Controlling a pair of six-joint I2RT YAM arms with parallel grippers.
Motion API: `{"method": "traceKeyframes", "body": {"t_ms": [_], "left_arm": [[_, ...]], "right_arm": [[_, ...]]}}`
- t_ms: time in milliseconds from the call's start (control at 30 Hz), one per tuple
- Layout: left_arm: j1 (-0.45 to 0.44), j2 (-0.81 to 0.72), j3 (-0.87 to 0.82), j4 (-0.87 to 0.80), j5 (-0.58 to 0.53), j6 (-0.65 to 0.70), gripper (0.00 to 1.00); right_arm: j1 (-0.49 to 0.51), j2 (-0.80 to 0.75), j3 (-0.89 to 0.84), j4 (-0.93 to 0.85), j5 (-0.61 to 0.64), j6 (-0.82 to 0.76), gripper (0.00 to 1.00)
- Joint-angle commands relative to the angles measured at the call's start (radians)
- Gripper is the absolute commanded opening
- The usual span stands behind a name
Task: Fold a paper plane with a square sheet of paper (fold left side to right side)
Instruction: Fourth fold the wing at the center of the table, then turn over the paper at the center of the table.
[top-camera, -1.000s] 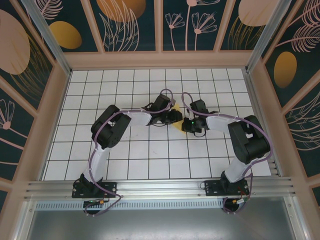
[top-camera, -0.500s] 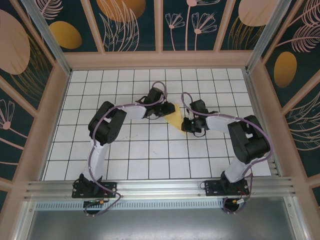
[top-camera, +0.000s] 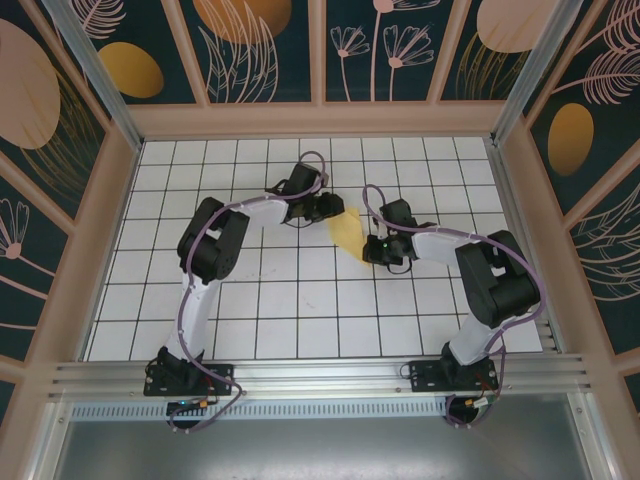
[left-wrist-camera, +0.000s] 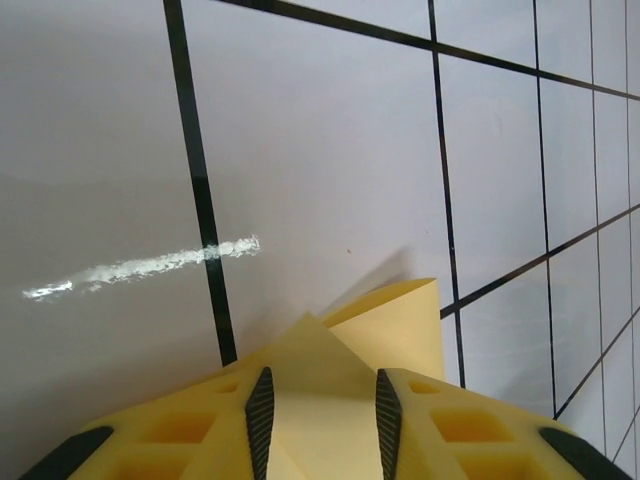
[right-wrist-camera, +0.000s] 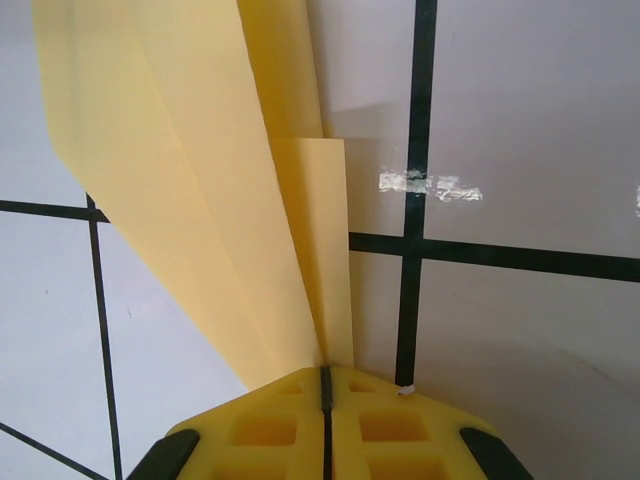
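Hold right gripper (right-wrist-camera: 325, 385) pinched shut on folded paper (right-wrist-camera: 180, 180); ease left gripper (left-wrist-camera: 323, 420), jaws narrowly parted, toward 9 o'clock without snagging.

The paper (right-wrist-camera: 180, 180) is thin, matt and smooth apart from its sharp creases. The table (left-wrist-camera: 320, 130) has a smooth, glossy white top that throws back soft patches of light, marred by one rough whitish streak (left-wrist-camera: 140, 268). The fingers (left-wrist-camera: 460, 430) of the left gripper (left-wrist-camera: 320, 410) look like matt moulded plastic with ribbed black pads (left-wrist-camera: 262, 420); the right gripper (right-wrist-camera: 325, 385) looks alike. The near rail (top-camera: 320, 375) is brushed metal.
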Motion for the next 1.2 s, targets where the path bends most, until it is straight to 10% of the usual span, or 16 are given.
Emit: {"method": "traceKeyframes", "body": {"t_ms": [0, 433, 1167], "left_arm": [[0.065, -0.075, -0.02, -0.04, -0.129, 0.08, 0.41], [0.051, -0.435, -0.437, 0.261, 0.013, -0.052, 0.58], [-0.087, -0.134, -0.282, 0.354, 0.105, -0.199, 0.47]], "right_arm": [[0.01, 0.003, -0.035, -0.039, -0.022, -0.016, 0.11], [-0.118, -0.334, -0.08, 0.047, -0.057, -0.041, 0.48], [-0.23, -0.523, -0.234, 0.11, -0.14, -0.037, 0.58]]}}
